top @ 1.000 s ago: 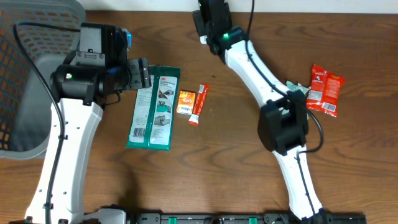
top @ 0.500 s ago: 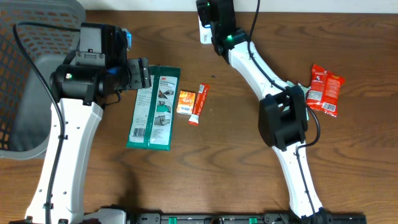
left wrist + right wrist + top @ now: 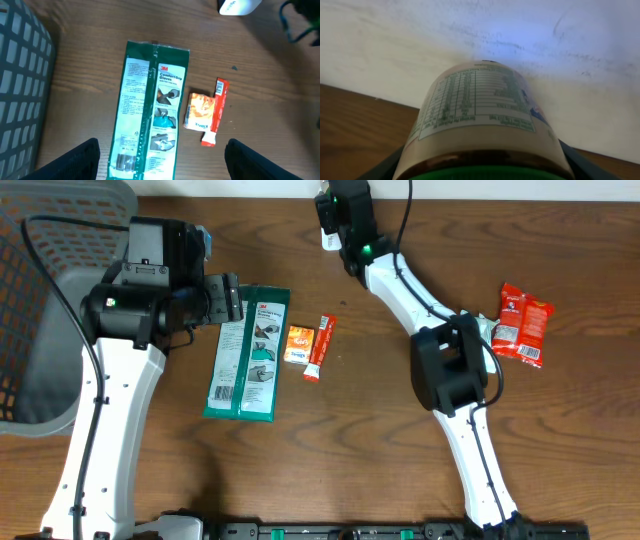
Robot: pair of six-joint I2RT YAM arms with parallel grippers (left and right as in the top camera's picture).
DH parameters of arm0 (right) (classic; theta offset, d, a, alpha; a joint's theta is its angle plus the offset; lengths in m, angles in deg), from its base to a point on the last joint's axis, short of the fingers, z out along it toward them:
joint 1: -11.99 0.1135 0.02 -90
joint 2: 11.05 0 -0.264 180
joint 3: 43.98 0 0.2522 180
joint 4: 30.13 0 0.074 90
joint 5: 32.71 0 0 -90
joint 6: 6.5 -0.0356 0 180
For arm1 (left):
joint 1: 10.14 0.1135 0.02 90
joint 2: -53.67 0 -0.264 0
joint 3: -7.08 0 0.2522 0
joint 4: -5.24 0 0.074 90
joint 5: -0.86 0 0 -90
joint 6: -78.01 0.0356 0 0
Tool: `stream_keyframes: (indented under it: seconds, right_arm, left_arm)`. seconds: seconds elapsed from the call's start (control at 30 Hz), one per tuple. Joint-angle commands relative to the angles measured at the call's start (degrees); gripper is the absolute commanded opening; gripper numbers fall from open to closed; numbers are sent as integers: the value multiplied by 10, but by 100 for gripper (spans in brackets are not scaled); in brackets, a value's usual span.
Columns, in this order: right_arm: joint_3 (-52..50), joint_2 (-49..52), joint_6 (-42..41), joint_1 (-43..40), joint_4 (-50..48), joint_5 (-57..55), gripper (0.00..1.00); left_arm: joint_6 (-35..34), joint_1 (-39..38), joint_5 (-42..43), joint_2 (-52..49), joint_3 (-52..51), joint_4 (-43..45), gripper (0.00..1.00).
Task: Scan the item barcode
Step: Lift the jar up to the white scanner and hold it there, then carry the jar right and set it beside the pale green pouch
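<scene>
My right gripper point(image 3: 482, 172) is shut on a brown bottle point(image 3: 479, 112) with a green cap and a white printed label. The bottle points at the pale wall past the table's far edge. From above, that gripper point(image 3: 334, 228) sits at the back middle of the table, and a white device shows under it. No barcode shows on the label. My left gripper point(image 3: 172, 167) hangs open over a green 3M gloves pack point(image 3: 150, 110), nothing between its fingers point(image 3: 75, 162). In the overhead view the left gripper point(image 3: 224, 298) is at the pack's point(image 3: 248, 352) top left corner.
An orange sachet point(image 3: 298, 343) and a red stick packet point(image 3: 319, 347) lie right of the green pack. Red snack packets point(image 3: 523, 323) lie at the far right. A grey mesh basket point(image 3: 40, 330) stands at the left edge.
The right arm has shifted slightly toward the back edge, with its elbow drawing in. The left arm and the things on the table have not moved.
</scene>
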Motion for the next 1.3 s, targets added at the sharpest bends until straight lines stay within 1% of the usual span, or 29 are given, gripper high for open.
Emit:
stream_keyframes:
  seconds: [0.0, 0.07, 0.13, 0.23, 0.27, 0.4, 0.47, 0.53, 0.63, 0.7, 0.77, 0.83, 0.93, 1.03, 1.13, 1.17, 1.2, 1.27]
  right_arm:
    - [12, -122, -32, -12, 56, 54, 49]
    - [12, -164, -49, -18, 121, 75, 51]
    - [12, -213, -54, -25, 207, 102, 51]
    - [12, -296, -54, -35, 357, 136, 47]
    - [12, -313, -54, -37, 393, 141, 46]
    - [12, -402, -53, -44, 582, 143, 46]
    - [12, -429, -53, -51, 660, 144, 48]
    - [12, -447, -57, -63, 758, 144, 50]
    - [9, -444, -62, -77, 834, 144, 50]
    - [-5, -440, -64, -84, 866, 144, 49]
    - [-36, -437, -66, -89, 871, 144, 49]
    - [-80, -437, -66, -92, 856, 143, 49]
    - [-179, -437, -66, -99, 802, 137, 48]
    - [-269, -437, -66, -104, 730, 137, 49]
    - [-378, -437, -66, -112, 621, 137, 51]
    - [-393, -437, -66, -113, 605, 137, 52]
    - [-438, -437, -66, -116, 557, 137, 53]
    - [-479, -437, -66, -119, 509, 137, 53]
  left_arm:
    - [-3, 2, -5, 0, 7, -2, 80]
    - [-3, 2, -5, 0, 7, -2, 80]
    - [-3, 2, -5, 0, 7, -2, 80]
    - [-3, 2, -5, 0, 7, -2, 80]
    - [-3, 2, -5, 0, 7, -2, 80]
    - [-3, 2, -5, 0, 7, -2, 80]
    - [-3, 2, -5, 0, 7, -2, 80]
    - [-3, 2, -5, 0, 7, -2, 80]
    - [-3, 2, -5, 0, 7, -2, 80]
    - [-3, 2, -5, 0, 7, -2, 80]
    - [-3, 2, -5, 0, 7, -2, 80]
    - [-3, 2, -5, 0, 7, -2, 80]
    - [-3, 2, -5, 0, 7, -2, 80]
    - [-3, 2, -5, 0, 7, -2, 80]
    - [-3, 2, -5, 0, 7, -2, 80]
    - [-3, 2, -5, 0, 7, -2, 80]
    - [-3, 2, -5, 0, 7, -2, 80]
    - [-3, 2, -5, 0, 7, -2, 80]
